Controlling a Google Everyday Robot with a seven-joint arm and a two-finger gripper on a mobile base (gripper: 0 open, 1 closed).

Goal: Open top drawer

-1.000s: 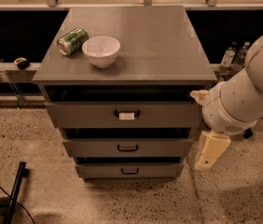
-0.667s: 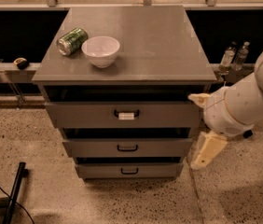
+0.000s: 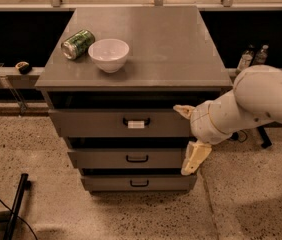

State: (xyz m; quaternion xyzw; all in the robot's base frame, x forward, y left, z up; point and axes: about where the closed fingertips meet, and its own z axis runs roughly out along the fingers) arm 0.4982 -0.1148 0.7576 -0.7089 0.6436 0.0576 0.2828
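Observation:
The top drawer [image 3: 91, 124] is the widest grey drawer of the cabinet, just under the top plate. Its black handle [image 3: 136, 120] carries a small white tag. The drawer front sits about flush with the cabinet. My gripper [image 3: 187, 135] is at the right end of the drawer fronts, to the right of the handle. It is open: one cream finger [image 3: 182, 110] lies in front of the top drawer's right edge, the other finger [image 3: 195, 157] hangs lower by the second drawer. It holds nothing.
Two narrower drawers [image 3: 131, 158] sit below. On the cabinet top [image 3: 171, 44] stand a white bowl [image 3: 108, 54] and a green can [image 3: 77, 44] lying on its side. Bottles [image 3: 251, 57] stand at the right. A black pole [image 3: 16, 204] lies on the speckled floor at the left.
My arm has moved left, bringing the gripper from beside the cabinet to the right end of the drawer fronts. The drawers have not moved.

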